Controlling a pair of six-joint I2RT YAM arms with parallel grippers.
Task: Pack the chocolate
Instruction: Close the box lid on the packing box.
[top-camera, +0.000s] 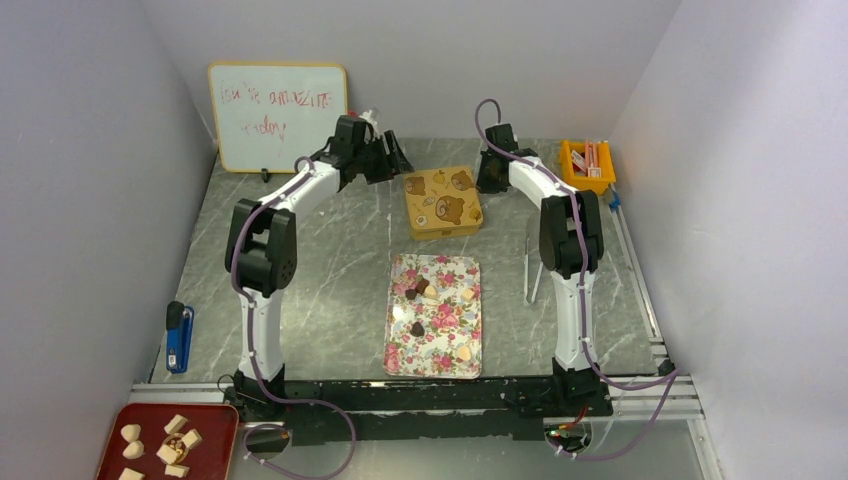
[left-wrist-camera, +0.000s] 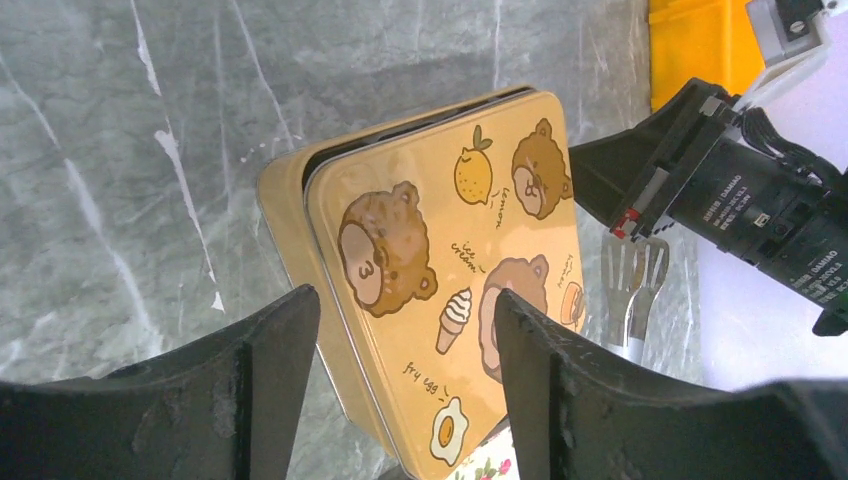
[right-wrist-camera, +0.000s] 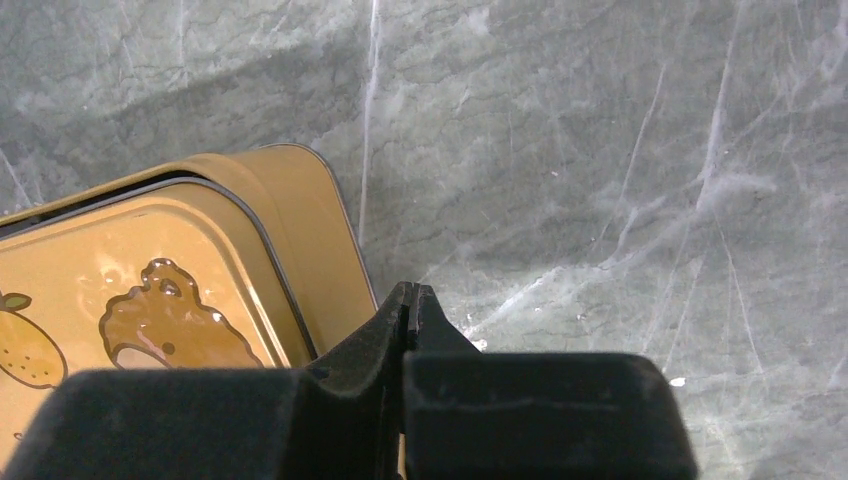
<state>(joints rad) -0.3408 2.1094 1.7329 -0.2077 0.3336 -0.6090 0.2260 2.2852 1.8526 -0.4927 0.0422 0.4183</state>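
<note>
The chocolate (top-camera: 420, 292) was seen on a flowered tray (top-camera: 412, 358) in the middle of the desk (top-camera: 320, 270). The pieces were dark brown, tan and cream, and they were scattered over the tray, several close together near its far end. None of them was held by either arm.

Just behind the tray, a yellow tin (top-camera: 443, 202) printed with bears and a lemon was placed flat on the desk. Its lid was laid on top but was not fully seated; a dark gap was seen along one edge.

The left tool (left-wrist-camera: 405, 300) was positioned at the left side of the tin. Its fingers were spread apart and nothing was grasped between them. In the left wrist view a corner of the tin appeared in the gap, but it could not be told whether a finger touched it.

The right tool (right-wrist-camera: 410, 292) was positioned at the right side of the tin, low and just beside its wall. Its fingers were pressed together and nothing was seen between them.

A whiteboard (top-camera: 278, 117) with red writing was leaned against the back wall. An orange bin (top-camera: 587, 165) was placed at the far right corner. At the near left, a red tray (top-camera: 215, 420) with pale beige chunks (top-camera: 175, 440) was seen, and a blue object (top-camera: 179, 337) was lying near the left wall.
</note>
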